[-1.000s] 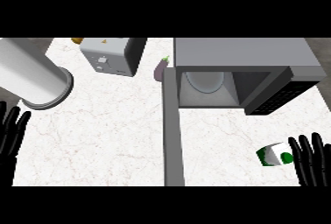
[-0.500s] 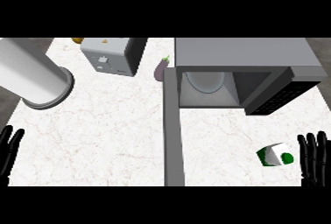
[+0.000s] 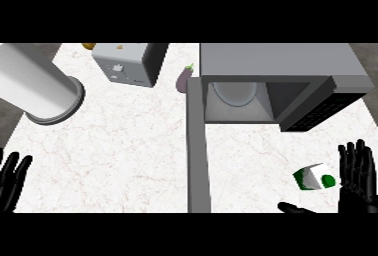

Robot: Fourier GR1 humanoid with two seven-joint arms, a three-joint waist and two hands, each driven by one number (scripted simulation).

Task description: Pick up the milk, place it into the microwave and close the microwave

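White marbled table (image 3: 118,150), microwave (image 3: 273,75) at the back, door (image 3: 198,150) swung wide toward the near edge. Milk (image 3: 315,177) not yet lifted, on the table right of the door, in front of the cavity, tipped, long axis apparently slanting up-right. Right robot hand (image 3: 357,172) just beside it, fingers straight, holding nothing. Left robot hand (image 3: 12,179) resting open at lower left. Placing and closing still ahead.

Left hand (image 3: 13,181) and right hand (image 3: 356,172) open, fingers up
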